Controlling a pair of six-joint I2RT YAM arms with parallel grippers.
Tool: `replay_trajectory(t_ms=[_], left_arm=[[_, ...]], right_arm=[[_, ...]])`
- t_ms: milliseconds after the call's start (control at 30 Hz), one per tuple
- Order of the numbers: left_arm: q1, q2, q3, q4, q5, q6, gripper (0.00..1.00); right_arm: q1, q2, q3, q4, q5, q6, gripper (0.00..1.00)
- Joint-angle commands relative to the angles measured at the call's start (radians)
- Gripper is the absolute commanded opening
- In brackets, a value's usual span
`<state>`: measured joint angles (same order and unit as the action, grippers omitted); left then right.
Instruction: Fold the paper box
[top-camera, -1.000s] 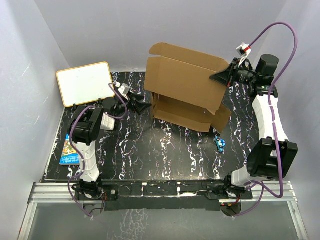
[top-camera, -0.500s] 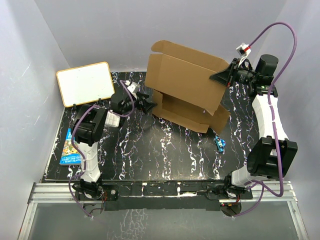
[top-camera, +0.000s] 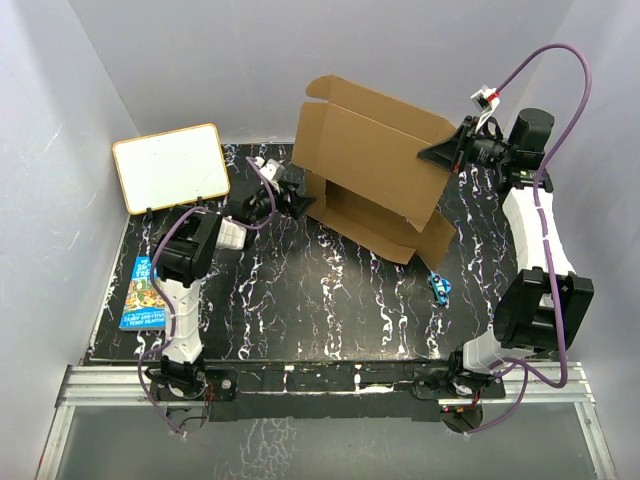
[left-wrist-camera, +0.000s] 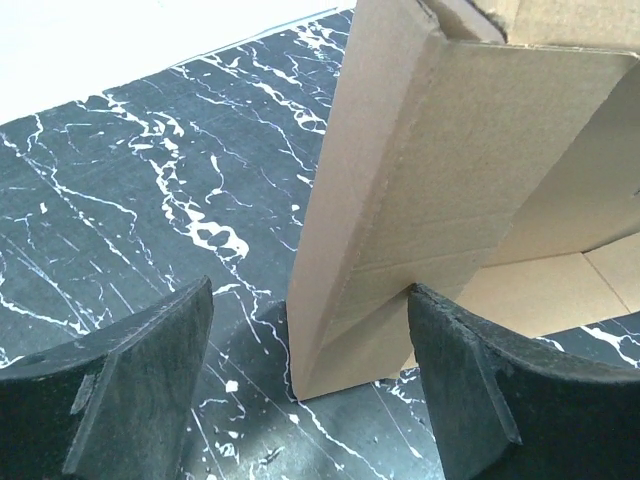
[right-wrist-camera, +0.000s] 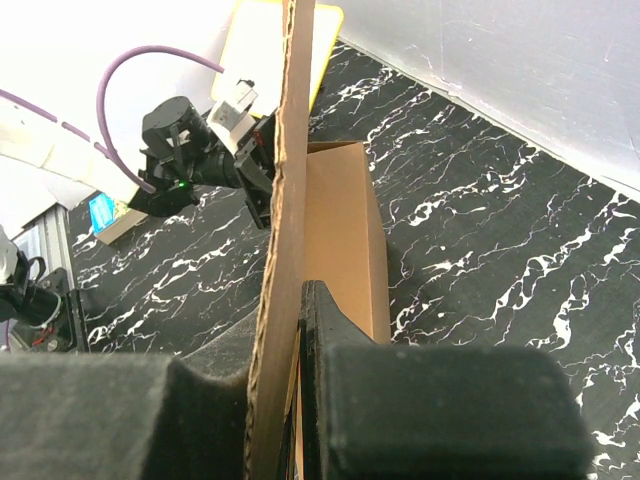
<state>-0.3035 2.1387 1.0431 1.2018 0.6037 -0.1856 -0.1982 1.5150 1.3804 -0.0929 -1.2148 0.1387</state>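
The paper box (top-camera: 368, 165) is brown cardboard, half raised at the back middle of the table, with its large lid panel standing up and its shallow tray below. My right gripper (top-camera: 434, 153) is shut on the lid panel's right edge; in the right wrist view the cardboard edge (right-wrist-camera: 285, 180) runs up from between the gripper (right-wrist-camera: 292, 310) fingers. My left gripper (top-camera: 291, 196) is open at the box's left end. In the left wrist view the folded side wall (left-wrist-camera: 400, 210) stands between the gripper's (left-wrist-camera: 310, 295) fingers, close to the right one and apart from the left.
A white board with a tan frame (top-camera: 170, 167) leans at the back left. A colourful book (top-camera: 140, 294) lies at the table's left edge. A small blue object (top-camera: 439, 285) sits right of the box's front corner. Grey walls enclose the black marbled table (top-camera: 330, 310).
My left gripper has moved right to the box's left end, now straddling its side wall, and its jaws have narrowed a little. The right gripper keeps its hold in place.
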Motion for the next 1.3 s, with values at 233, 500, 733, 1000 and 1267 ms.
replay_trajectory(t_ms=[233, 500, 733, 1000, 1267], left_arm=[[-0.006, 0.054, 0.104, 0.010, 0.035, 0.033, 0.78], [-0.005, 0.089, 0.153, 0.034, 0.046, 0.028, 0.75], [-0.009, 0.121, 0.186, 0.056, 0.054, -0.021, 0.60], [-0.023, 0.151, 0.215, 0.082, 0.023, 0.000, 0.66], [-0.026, 0.195, 0.282, 0.077, 0.033, -0.023, 0.60]], right_arm=[[0.005, 0.026, 0.037, 0.082, -0.053, 0.050, 0.08], [0.005, 0.040, 0.040, 0.116, -0.070, 0.092, 0.08], [0.005, 0.057, 0.037, 0.144, -0.079, 0.126, 0.08], [0.004, 0.070, 0.041, 0.145, -0.071, 0.133, 0.08], [0.005, 0.079, 0.046, 0.146, -0.074, 0.140, 0.08]])
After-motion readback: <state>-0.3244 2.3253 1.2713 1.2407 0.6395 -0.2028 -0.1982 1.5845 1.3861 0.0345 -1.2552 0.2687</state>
